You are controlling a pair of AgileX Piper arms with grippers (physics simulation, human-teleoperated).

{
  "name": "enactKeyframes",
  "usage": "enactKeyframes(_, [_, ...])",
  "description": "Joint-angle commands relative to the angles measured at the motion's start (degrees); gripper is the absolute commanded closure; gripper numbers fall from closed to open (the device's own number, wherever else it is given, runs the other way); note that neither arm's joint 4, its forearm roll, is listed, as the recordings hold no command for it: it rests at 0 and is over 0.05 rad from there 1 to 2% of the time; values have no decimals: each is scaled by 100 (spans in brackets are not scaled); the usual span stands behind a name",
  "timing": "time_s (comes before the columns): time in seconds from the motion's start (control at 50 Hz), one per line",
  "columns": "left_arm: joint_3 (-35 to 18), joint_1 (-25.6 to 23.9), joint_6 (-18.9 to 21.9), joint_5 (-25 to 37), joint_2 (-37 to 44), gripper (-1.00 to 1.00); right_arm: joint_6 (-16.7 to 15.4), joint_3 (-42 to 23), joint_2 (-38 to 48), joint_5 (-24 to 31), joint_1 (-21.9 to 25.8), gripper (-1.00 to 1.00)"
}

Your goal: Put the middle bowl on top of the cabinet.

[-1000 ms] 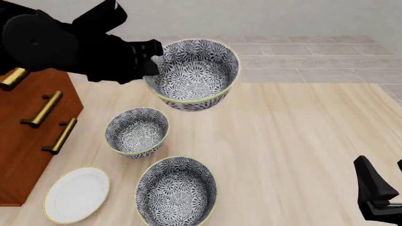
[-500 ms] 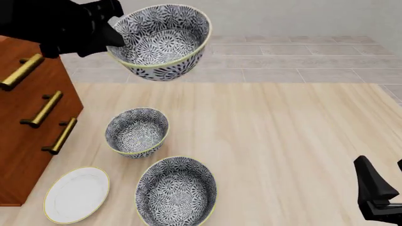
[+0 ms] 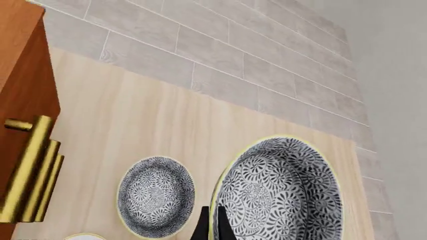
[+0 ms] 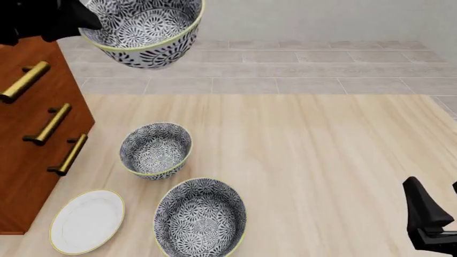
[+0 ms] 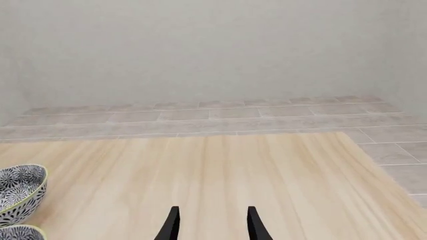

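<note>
Lifted higher, the middle bowl (image 4: 143,29) leaves two bowls on the table (image 4: 321,160).

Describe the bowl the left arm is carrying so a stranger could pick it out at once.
Start at the cabinet along the table's left side. Above its far end, the left gripper pinches the middle bowl by its rim. It alone hangs in the air; its two look-alikes sit on the table.

small bowl (image 4: 155,150) mid-table | larger bowl (image 4: 200,218) nearer | white plate (image 4: 87,220) beside it, probably flat
</note>
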Motion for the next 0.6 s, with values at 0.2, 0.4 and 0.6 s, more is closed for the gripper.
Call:
enactKeyframes(0.2, [-228, 573, 124, 203, -142, 100, -11, 0, -7, 7, -15, -100])
enactKeyframes(0.4, [-263, 911, 162, 245, -174, 100, -18, 1, -32, 26, -14, -100])
enactKeyframes(0.6, [-354, 1190, 156, 376, -200, 100, -24, 1, 1, 8, 1, -100])
